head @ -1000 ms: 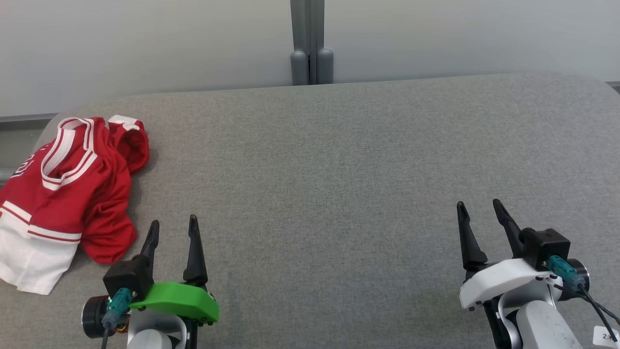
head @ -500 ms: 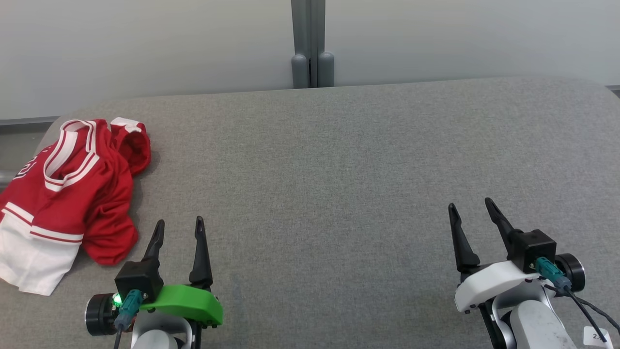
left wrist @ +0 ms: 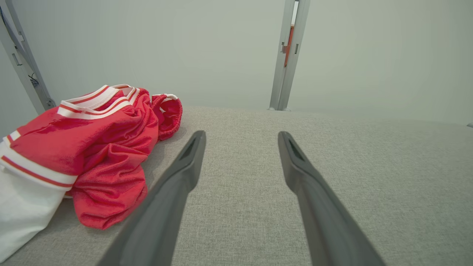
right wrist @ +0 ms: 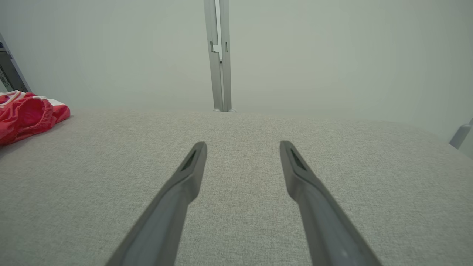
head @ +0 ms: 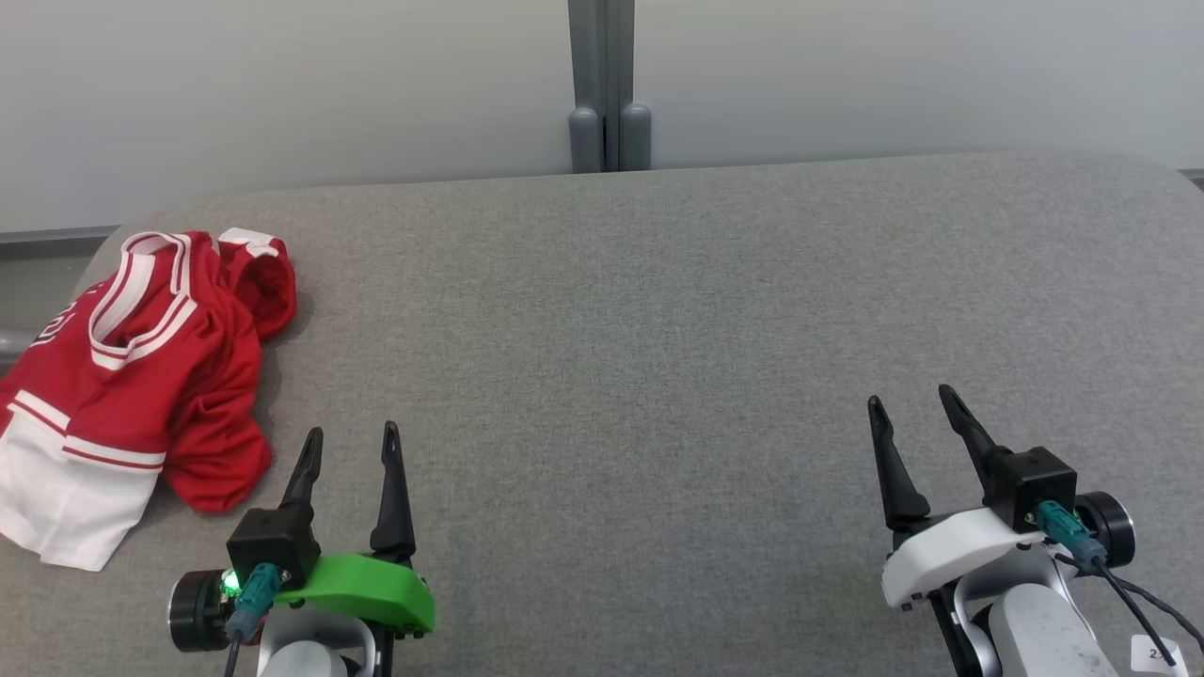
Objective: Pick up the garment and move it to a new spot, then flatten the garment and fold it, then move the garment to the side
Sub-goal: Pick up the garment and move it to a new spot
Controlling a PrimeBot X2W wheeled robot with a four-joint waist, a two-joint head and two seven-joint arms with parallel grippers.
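Crumpled red-and-white jersey (head: 132,376): counter's (head: 602,310) left edge, just left of your left end effector (head: 353,431); right end effector (head: 910,397) well apart; both wide, empty.

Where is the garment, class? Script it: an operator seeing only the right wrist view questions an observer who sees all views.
Observer: The garment lies crumpled at the left end of the grey surface, with a white lower panel.
Operator: Which claw is nearest?
Observer: The left claw, open, just right of it.
Operator: Collar?
Observer: The collar is striped white and red, facing up.
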